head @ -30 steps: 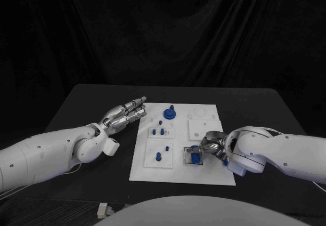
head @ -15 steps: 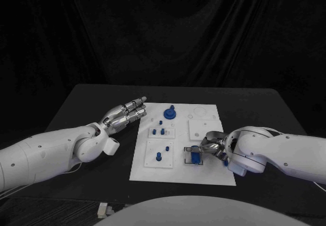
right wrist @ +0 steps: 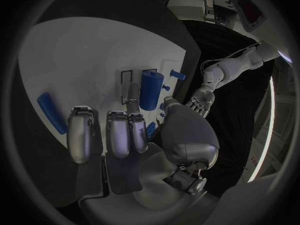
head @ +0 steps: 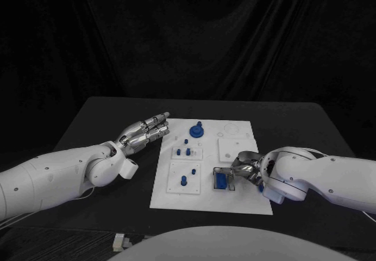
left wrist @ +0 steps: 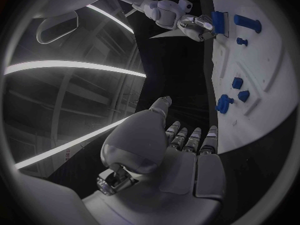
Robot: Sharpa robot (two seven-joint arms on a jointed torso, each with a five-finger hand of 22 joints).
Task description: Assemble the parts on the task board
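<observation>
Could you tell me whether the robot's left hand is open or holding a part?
Open: the left hand hovers beside the task board, fingers extended, nothing in it.

Both arms were chunky glossy white shells with small dark screw dots along them, the left arm (head: pixel 55 176) and the right arm (head: pixel 329 179) alike. The left hand (head: pixel 145 132) and right hand (head: pixel 244 169) were silver metal, with segmented fingers (right wrist: pixel 81 132) and rounded grey palms.

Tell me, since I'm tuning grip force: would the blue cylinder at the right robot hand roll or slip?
The blue cylinder looks round and smooth, so it would probably roll if nudged sideways. It seems rigid, likely light plastic. The right robot hand could slip on it.
</observation>
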